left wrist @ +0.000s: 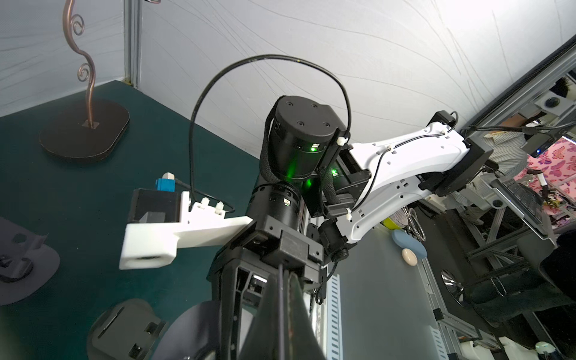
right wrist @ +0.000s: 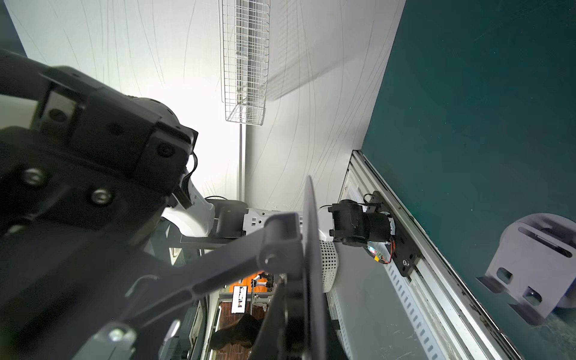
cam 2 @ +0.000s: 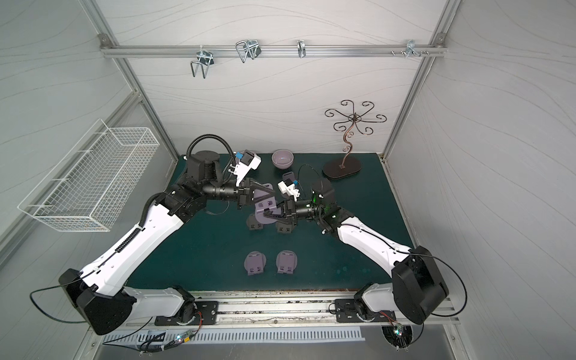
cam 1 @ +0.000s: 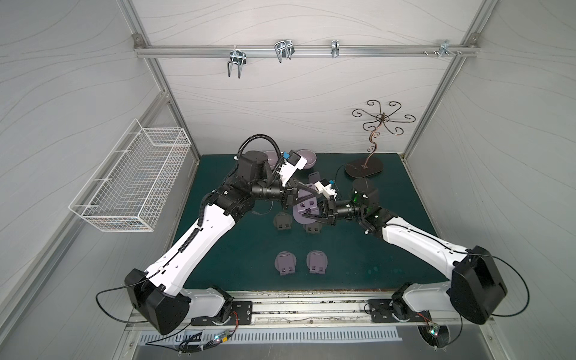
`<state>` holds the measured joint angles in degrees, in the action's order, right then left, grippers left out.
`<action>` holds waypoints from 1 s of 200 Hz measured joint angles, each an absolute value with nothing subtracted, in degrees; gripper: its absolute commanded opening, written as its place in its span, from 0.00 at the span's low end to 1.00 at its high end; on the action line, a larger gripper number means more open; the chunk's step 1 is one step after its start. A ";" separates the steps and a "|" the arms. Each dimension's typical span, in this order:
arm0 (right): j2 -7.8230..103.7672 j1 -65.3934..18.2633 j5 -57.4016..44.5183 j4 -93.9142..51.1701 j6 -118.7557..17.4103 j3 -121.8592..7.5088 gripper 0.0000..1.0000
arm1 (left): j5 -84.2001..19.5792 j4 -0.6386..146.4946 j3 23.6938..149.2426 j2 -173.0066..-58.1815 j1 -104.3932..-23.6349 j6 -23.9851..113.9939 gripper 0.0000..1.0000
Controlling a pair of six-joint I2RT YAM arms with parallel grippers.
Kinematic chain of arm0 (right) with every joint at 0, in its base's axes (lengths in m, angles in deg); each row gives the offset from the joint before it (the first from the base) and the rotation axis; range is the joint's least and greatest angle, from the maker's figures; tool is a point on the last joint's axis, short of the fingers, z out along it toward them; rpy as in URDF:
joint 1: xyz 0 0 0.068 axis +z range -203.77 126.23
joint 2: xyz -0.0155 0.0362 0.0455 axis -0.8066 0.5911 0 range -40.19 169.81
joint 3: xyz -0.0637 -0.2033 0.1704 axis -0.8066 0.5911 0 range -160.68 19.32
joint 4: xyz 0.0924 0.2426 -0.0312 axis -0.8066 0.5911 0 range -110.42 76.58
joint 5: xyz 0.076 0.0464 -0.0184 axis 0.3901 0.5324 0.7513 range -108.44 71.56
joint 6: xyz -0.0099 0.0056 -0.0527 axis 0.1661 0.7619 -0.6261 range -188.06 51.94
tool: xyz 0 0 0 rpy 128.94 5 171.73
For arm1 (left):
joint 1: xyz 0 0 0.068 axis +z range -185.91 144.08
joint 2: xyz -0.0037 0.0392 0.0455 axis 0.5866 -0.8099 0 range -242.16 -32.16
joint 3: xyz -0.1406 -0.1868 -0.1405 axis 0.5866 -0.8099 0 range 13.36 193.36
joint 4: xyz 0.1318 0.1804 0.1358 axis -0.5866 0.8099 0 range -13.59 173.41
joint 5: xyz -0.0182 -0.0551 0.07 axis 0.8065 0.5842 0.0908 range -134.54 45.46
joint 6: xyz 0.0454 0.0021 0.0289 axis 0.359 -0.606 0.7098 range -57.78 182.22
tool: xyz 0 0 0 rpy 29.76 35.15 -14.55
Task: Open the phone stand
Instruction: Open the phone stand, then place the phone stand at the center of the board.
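Note:
A lilac phone stand (cam 1: 303,208) (cam 2: 264,209) hangs above the middle of the green mat, held from both sides. My left gripper (cam 1: 300,196) (cam 2: 263,194) is shut on its thin upper plate, which runs edge-on between the fingers in the left wrist view (left wrist: 283,280). My right gripper (cam 1: 308,215) (cam 2: 268,213) is shut on the round base disc (right wrist: 311,243), seen edge-on in the right wrist view. The plate (right wrist: 218,271) angles away from the disc at the hinge, so the stand is partly unfolded.
Two dark folded stands (cam 1: 283,222) (cam 1: 311,230) lie just below the held one. Two lilac ones (cam 1: 285,263) (cam 1: 317,262) lie nearer the front edge. Lilac bowls (cam 1: 307,159), another stand (cam 1: 313,178) and a scrolled metal tree (cam 1: 364,168) stand at the back. A wire basket (cam 1: 131,184) hangs on the left wall.

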<state>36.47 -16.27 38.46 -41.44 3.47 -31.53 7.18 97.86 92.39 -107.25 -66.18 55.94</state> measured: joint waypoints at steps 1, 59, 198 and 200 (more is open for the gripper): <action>36.47 -16.27 38.46 -41.39 3.47 -31.53 0.00 | 7.21 97.82 92.39 -107.30 -66.18 55.92 0.00; 37.32 -17.50 38.03 -29.04 -3.31 -35.38 0.11 | 13.57 96.44 93.02 -112.11 -64.32 53.80 0.00; 24.54 -38.68 32.48 2.41 -25.53 -35.78 0.45 | 16.34 103.22 101.61 -128.61 -58.24 59.44 0.00; 24.47 -38.76 32.41 2.54 -25.62 -35.69 0.45 | 16.34 103.30 101.74 -128.98 -58.13 59.72 0.00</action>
<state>24.47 -38.76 32.41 2.54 -25.62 -35.69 16.34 103.30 101.74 -128.98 -58.13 59.72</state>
